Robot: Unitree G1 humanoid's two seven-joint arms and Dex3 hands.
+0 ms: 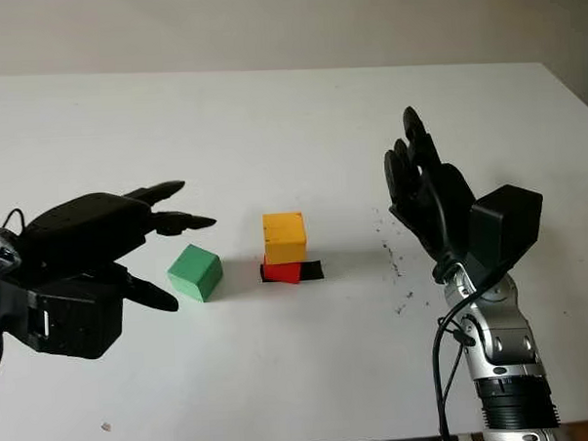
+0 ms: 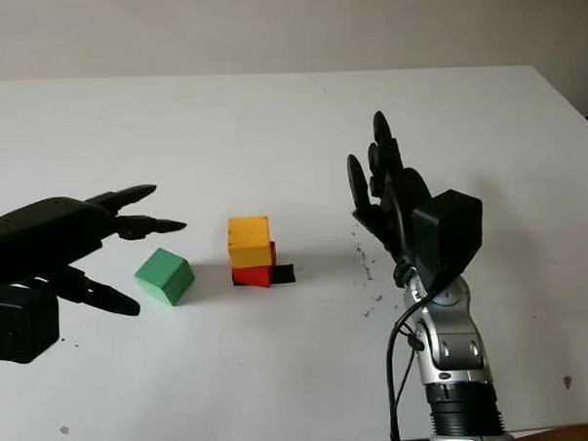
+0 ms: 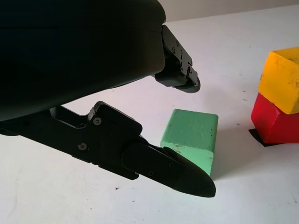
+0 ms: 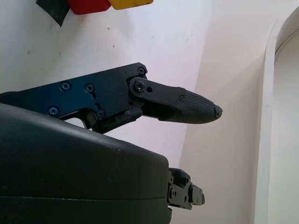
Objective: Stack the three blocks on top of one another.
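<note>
A yellow block (image 1: 284, 237) sits on a red block (image 1: 283, 271), which stands on a black mark at the table's middle. A green block (image 1: 195, 272) lies on the table just left of that pair, tilted a little. My left hand (image 1: 163, 248) hovers at the green block's left, open, its fingers reaching around the block's near and far sides without touching it. In the left wrist view the green block (image 3: 191, 141) lies between the fingers (image 3: 173, 168). My right hand (image 1: 419, 176) is raised to the right of the stack, open and holding nothing.
The white table (image 1: 270, 114) stretches back to a far edge against a pale wall. Small dark specks (image 1: 396, 265) dot the surface between the stack and my right arm.
</note>
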